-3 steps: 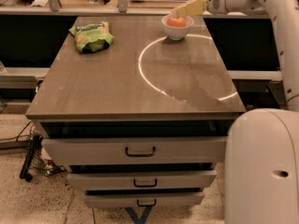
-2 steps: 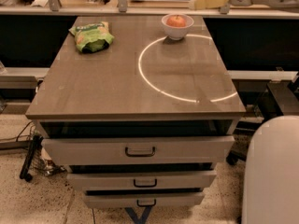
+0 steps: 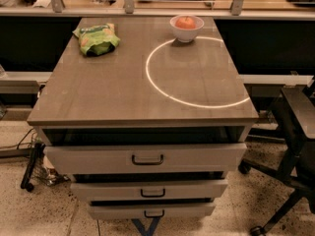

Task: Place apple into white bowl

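Since earlier frame my gripper left the view; its state I cannot tell. Apple (image 3: 185, 22) sits in white bowl (image 3: 187, 35) near far table (image 3: 123, 82) edge; a bump may tip it.

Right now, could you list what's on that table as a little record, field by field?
apple: orange-red, sitting inside the bowl
bowl: white, upright, far right of the table
bag: green, far left, apart from the bowl
light ring: bright circle on the table's right half, its far edge at the bowl
drawers: three, under the top
jaws: not in view
task: looks done
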`<state>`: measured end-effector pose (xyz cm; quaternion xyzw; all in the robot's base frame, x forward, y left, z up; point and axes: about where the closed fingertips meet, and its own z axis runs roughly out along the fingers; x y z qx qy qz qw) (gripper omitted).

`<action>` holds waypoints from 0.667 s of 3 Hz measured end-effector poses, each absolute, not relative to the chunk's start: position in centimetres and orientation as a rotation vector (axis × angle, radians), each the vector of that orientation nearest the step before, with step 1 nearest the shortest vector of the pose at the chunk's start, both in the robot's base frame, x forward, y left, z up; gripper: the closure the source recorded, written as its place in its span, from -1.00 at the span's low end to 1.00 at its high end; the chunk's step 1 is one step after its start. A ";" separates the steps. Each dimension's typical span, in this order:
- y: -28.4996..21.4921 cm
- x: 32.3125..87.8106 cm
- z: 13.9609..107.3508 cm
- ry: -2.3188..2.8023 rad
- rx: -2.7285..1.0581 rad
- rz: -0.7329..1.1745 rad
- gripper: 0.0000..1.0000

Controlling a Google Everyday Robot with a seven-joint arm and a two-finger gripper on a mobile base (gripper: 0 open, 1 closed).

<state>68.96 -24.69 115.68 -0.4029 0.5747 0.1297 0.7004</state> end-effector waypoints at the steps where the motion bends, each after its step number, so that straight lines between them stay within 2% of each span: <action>1: -25.9 63.1 121.4 1.144 -0.874 0.163 -1.00; 2: -26.2 60.4 122.6 1.084 -0.879 0.091 -1.00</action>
